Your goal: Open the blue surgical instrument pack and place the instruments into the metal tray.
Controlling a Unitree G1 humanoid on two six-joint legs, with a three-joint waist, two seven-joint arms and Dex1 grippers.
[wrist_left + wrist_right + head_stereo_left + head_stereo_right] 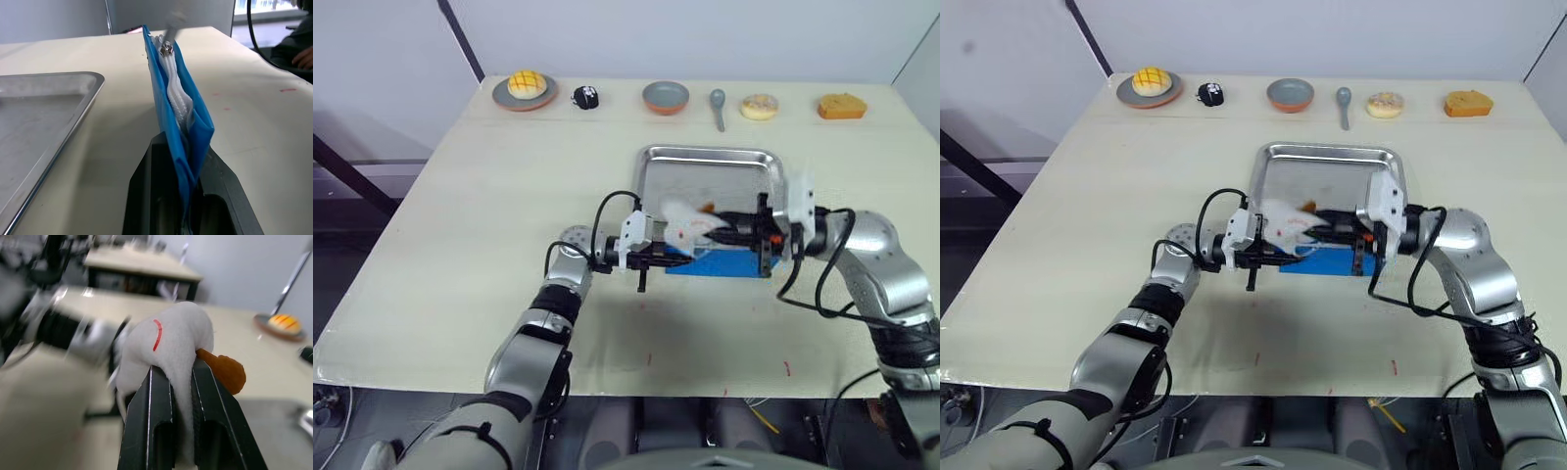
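Observation:
The blue surgical instrument pack (724, 262) stands on edge on the table, just in front of the metal tray (705, 154). My left gripper (183, 161) is shut on one end of the pack (178, 105), whose white zipper runs along the top to a metal pull (167, 47). My right gripper (181, 377) is shut on a white plush toy (171, 333) with orange parts, held above the pack near the tray's front rim (683, 223). The tray's rim (54, 147) lies close beside the pack. The instruments are hidden.
Along the table's far edge sit a plate with a yellow bun (525, 90), a small black object (585, 96), a grey bowl (666, 97), a grey spoon (719, 106), a doughnut (760, 106) and an orange cake piece (842, 105).

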